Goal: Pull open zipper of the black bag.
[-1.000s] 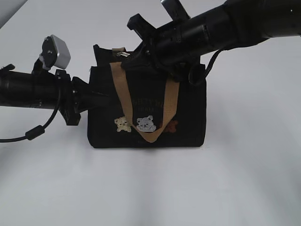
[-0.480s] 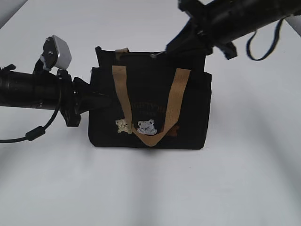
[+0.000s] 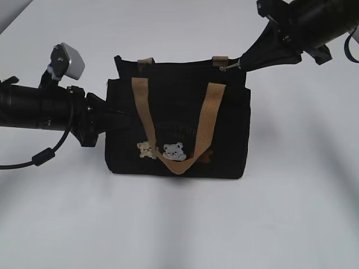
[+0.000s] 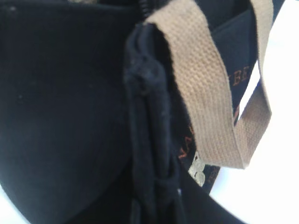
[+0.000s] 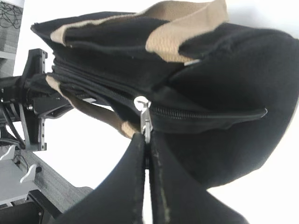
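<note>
White table (image 3: 291, 224) bare around black bag (image 3: 224, 140); zipper (image 5: 205, 114) pull pinched.

A plain white tabletop (image 3: 179, 224) under soft even light, faint shadows

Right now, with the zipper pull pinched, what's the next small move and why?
Probably open the right gripper and let go of the pull. Its jaws are shut on the silver pull, the pull has come well toward the bag's right end, and the left gripper braces the black bag at its left side.
</note>
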Motion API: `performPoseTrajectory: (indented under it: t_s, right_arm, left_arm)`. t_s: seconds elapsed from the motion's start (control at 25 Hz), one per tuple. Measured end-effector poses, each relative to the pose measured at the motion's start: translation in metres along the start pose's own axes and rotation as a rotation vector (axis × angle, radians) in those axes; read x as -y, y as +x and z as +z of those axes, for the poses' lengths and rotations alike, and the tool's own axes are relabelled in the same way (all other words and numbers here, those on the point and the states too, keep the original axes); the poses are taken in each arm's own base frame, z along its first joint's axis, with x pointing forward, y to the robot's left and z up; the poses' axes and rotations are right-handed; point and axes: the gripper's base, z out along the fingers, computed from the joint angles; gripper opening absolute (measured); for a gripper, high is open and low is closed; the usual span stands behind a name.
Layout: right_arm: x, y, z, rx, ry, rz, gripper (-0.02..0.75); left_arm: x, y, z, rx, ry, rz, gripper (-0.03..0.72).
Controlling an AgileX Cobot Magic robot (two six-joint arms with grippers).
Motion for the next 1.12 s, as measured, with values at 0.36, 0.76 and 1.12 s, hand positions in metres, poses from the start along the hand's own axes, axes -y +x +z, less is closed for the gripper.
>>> performPoseTrajectory:
  t_s: [0.36, 0.76, 1.12]
  right_arm:
    - [-0.006, 0.011, -0.003, -0.116, -0.046, -0.005, 0.412]
    - [-0.017, 0.036, -0.049, -0.207, 0.214, -0.09, 0.442]
    - [-0.039, 0.15, -0.136, -0.037, 0.481, -0.243, 0.428]
  left_arm:
    - [0.002, -0.008, -0.011, -0.06, -0.023, -0.404, 0.427]
    - [0.034, -0.029, -0.069, -0.418, -0.089, -0.68, 0.295]
    - [0.092, -0.047, -0.149, -0.399, -0.352, -0.736, 0.267]
